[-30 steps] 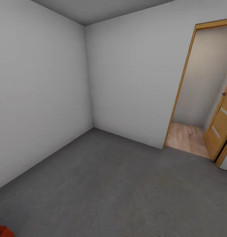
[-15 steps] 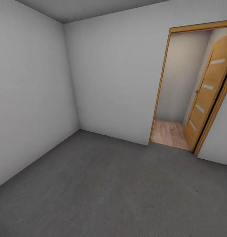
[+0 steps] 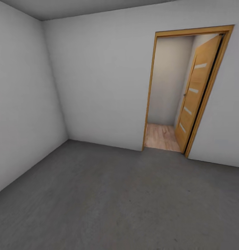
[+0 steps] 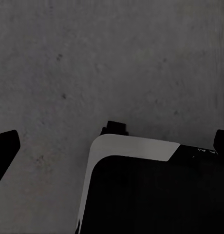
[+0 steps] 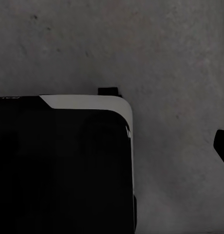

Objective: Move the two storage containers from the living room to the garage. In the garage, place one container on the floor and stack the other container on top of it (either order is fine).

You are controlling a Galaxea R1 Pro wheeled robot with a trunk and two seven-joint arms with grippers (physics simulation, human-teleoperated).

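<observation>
Floor: matt dark grey concrete, mottled, faintly grainy, no shine. In both wrist views the same concrete lies beyond the claws, with small dark specks. Walls: smooth matt pale paint, no texture. Ceiling: matt grey, plain. Door frame: honey wood, smooth satin finish. Door: same wood, smooth, with pale frosted-looking strips set in. Hallway floor: light wood planks, visible grain, low sheen. Robot base: smooth black body, pale matt edge band, plastic-looking; same in the right wrist view.
</observation>
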